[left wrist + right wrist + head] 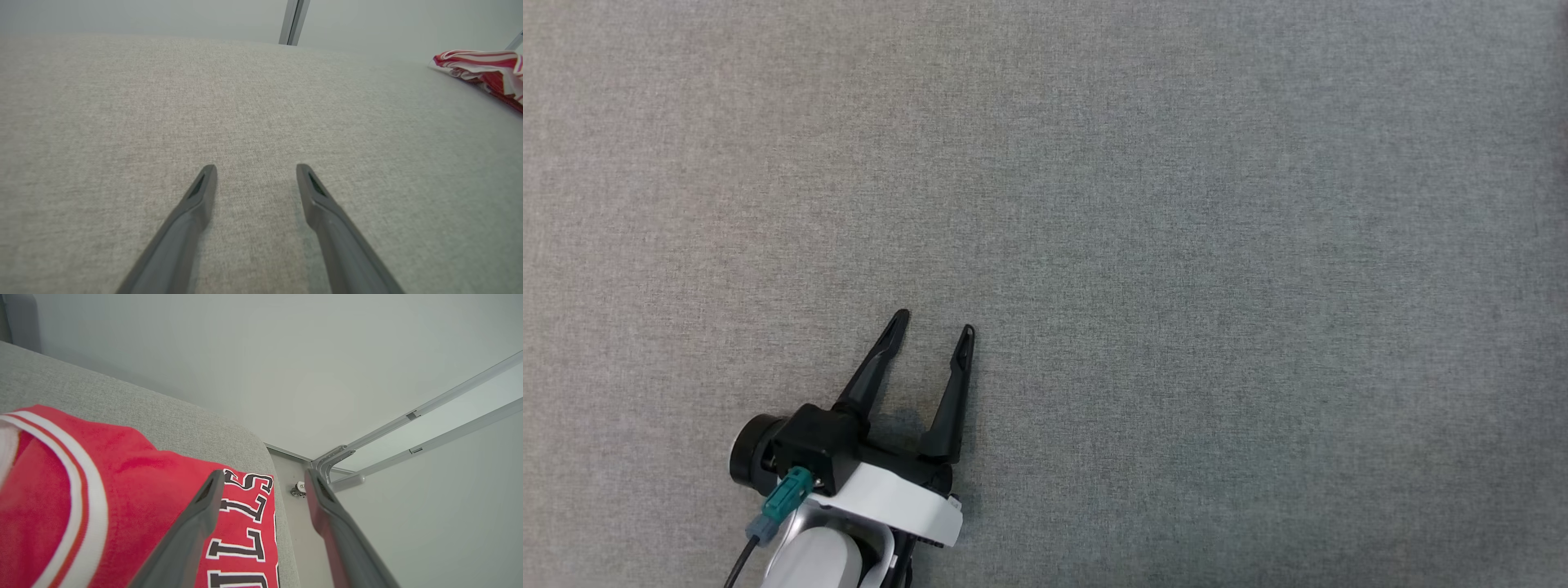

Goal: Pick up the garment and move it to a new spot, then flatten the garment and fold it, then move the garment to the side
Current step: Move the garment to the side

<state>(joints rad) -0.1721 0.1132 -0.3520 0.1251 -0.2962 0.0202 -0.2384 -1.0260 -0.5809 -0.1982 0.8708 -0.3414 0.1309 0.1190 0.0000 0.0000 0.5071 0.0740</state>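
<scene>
- Red knit garment (122,490) with white trim and black lettering lies at the far right edge of the grey woven fabric surface (1176,245).
- Right gripper (264,477) hangs over it, fingers spread, gripping nothing.
- Left gripper (934,322) hovers near-left above bare cloth, likewise spread and empty.
- Risk: the lettered end sits right by the drop-off, so a finger snagging the knit on lifting could drag it over.

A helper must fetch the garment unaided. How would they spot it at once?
Find the wide grey fabric surface; by its rounded corner, in front of the open right pincer, lies the garment. It is a red jersey with white trim and black, white-outlined letters, bright against the plain grey.
</scene>
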